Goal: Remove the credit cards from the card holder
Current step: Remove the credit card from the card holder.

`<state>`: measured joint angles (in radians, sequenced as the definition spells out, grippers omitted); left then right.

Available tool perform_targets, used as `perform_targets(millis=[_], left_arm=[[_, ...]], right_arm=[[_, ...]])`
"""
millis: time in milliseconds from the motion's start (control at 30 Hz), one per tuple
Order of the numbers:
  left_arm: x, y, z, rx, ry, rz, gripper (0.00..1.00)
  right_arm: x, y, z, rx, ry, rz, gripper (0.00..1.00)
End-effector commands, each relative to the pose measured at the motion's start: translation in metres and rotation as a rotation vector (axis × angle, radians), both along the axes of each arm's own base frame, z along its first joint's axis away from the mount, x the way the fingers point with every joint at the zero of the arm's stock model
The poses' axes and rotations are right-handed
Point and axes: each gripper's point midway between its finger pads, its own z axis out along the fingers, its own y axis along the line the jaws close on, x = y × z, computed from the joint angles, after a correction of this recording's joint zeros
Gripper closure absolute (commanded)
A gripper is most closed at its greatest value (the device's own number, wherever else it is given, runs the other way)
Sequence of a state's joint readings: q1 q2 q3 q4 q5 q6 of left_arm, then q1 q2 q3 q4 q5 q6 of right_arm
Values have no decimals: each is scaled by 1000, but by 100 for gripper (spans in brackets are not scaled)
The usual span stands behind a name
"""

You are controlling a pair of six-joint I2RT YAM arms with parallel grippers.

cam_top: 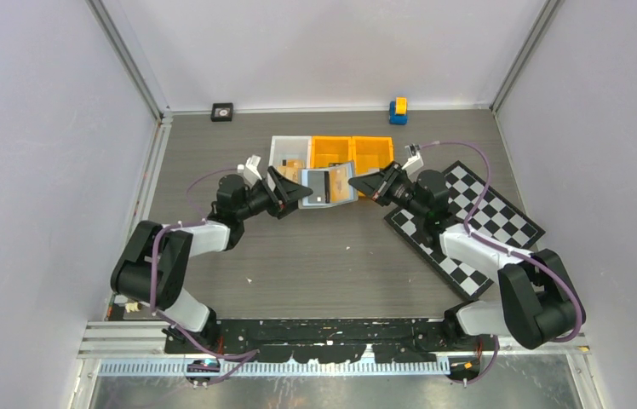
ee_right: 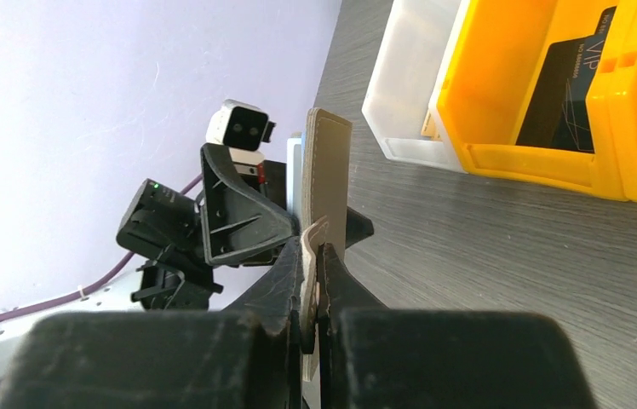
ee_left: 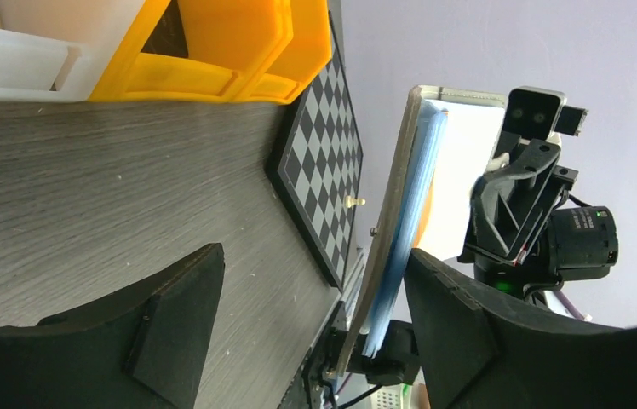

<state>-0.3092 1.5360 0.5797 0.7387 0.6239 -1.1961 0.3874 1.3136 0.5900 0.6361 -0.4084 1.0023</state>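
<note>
The grey card holder (cam_top: 327, 184) is held up on edge above the table between both grippers, open, with its blue-grey pockets facing the camera. A dark card (cam_top: 321, 181) and an orange card (cam_top: 346, 184) sit in its pockets. My right gripper (ee_right: 311, 256) is shut on the holder's grey flap (ee_right: 329, 170). My left gripper (ee_left: 313, 256) is open, and the holder's edge (ee_left: 393, 230) stands between its fingers, close to the right finger (ee_left: 468, 324). A black credit card (ee_right: 565, 94) stands in an orange bin (ee_right: 502, 158).
A white bin (cam_top: 288, 151) and two orange bins (cam_top: 352, 150) stand just behind the holder. A checkerboard (cam_top: 468, 226) lies under the right arm. A small blue and yellow object (cam_top: 398, 110) and a black square (cam_top: 222, 112) sit at the back wall.
</note>
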Motion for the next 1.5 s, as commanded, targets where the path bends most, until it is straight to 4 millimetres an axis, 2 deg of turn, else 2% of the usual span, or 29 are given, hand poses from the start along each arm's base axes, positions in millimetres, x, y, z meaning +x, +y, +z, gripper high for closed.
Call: perform_targets(millis=[0, 167, 333, 400, 533, 700, 867, 933, 1000, 1100, 1167, 1267, 1467], left_arm=[[4, -9, 31, -98, -96, -49, 17], [2, -12, 36, -109, -118, -67, 15], [-2, -15, 42, -109, -143, -79, 7], [-2, -16, 42, -107, -147, -80, 1], [-2, -17, 41, -106, -145, -83, 1], [-2, -19, 42, -104, -148, -94, 28], [-1, -18, 43, -107, -151, -91, 39], [-2, -17, 47, -114, -164, -93, 41], [-3, -15, 50, -119, -176, -88, 37], [-4, -13, 56, -119, -197, -85, 36], [-5, -12, 57, -123, -200, -79, 41], [-4, -8, 61, -141, -210, -66, 55], [-5, -7, 68, -177, -231, -70, 57]], right_arm=[[-2, 2, 26, 58, -82, 22, 98], [-2, 2, 26, 58, -85, 23, 98], [-2, 3, 26, 57, -86, 30, 98], [-2, 3, 26, 58, -87, 30, 98], [-2, 3, 26, 57, -88, 33, 98], [-2, 4, 26, 58, -88, 35, 98], [-2, 4, 26, 61, -90, 39, 98], [-3, 4, 27, 63, -89, 40, 98], [-2, 4, 26, 64, -87, 36, 98], [-2, 4, 25, 63, -83, 37, 98], [-2, 4, 25, 64, -82, 39, 98], [-2, 4, 25, 65, -81, 40, 98], [-1, 5, 24, 64, -78, 43, 98]])
